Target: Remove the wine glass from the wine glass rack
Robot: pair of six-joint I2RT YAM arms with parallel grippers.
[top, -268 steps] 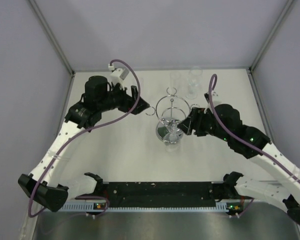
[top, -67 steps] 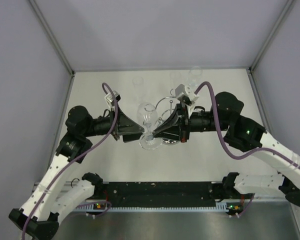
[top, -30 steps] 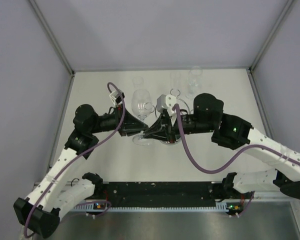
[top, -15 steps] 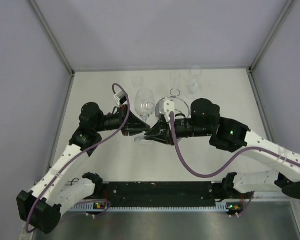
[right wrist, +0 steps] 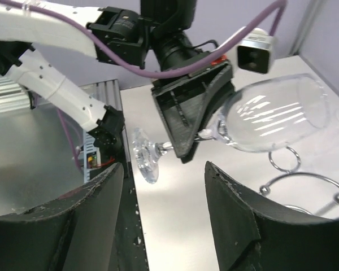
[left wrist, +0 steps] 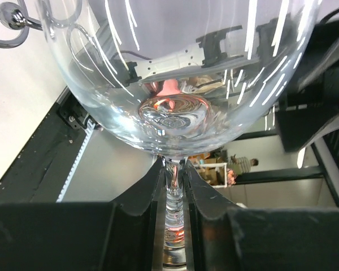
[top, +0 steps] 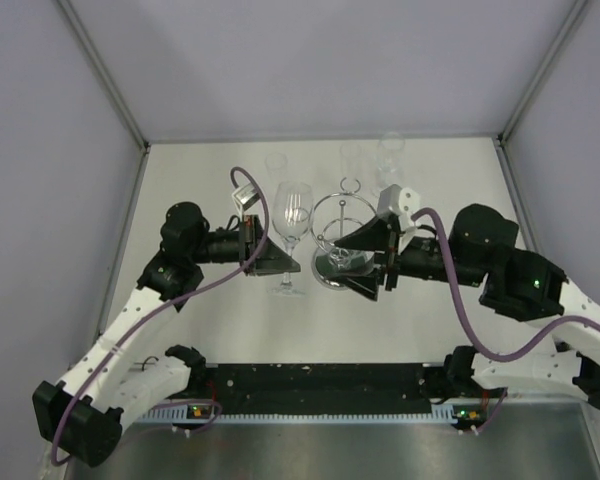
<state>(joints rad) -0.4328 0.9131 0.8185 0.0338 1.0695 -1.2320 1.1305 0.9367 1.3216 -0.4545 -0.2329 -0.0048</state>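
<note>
Left gripper (left wrist: 173,169) pinches the wine glass (left wrist: 175,68) by its stem; right gripper (right wrist: 164,197) spread. Risk: thin stem slips, glass tips against rack (top: 328,268).

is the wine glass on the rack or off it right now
Off. The wine glass is held tilted beside the wine glass rack, apart from its hoop, with its stem clamped in the left gripper.

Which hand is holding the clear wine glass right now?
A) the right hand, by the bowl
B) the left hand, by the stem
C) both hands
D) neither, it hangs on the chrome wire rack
B: the left hand is pinched shut on the stem of the clear wine glass, while the right hand stands open, apart from it.
</note>
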